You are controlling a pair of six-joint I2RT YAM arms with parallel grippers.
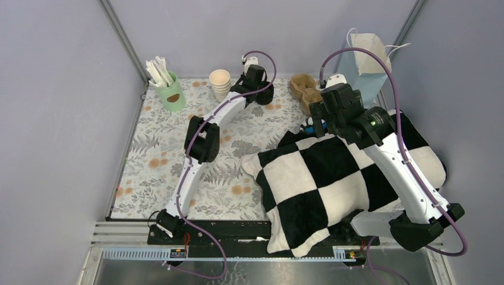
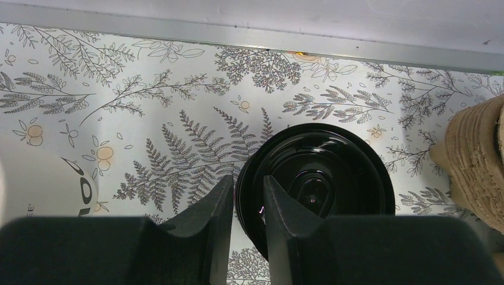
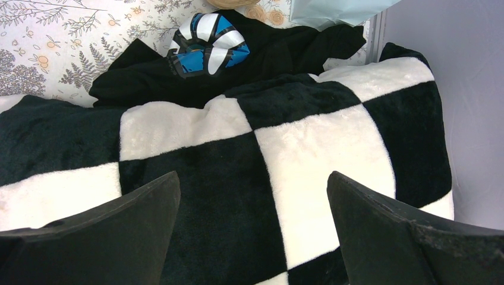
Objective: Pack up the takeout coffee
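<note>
The single cream takeout cup does not show in any view. A black plastic lid [image 2: 333, 178] lies on the fern-print mat at the back centre, on a short stack of lids [image 1: 265, 95]. My left gripper [image 2: 246, 181] is closing on the lid's left rim, one finger inside it and one outside; it also shows in the top view [image 1: 260, 89]. My right gripper [image 3: 252, 178] is open and empty, hovering over a black-and-white checkered blanket [image 3: 309, 154]; the top view shows it at the blanket's far edge [image 1: 324, 119].
A stack of nested cream cups [image 1: 220, 83] stands left of the lids, its printed side at the left wrist view's edge [image 2: 35, 190]. A mint-green cup of white sticks [image 1: 171, 92] stands back left. A cardboard carrier [image 1: 304, 89] and a pale blue paper bag [image 1: 368, 62] are back right. A blue-and-white object [image 3: 205, 44] lies on dark cloth.
</note>
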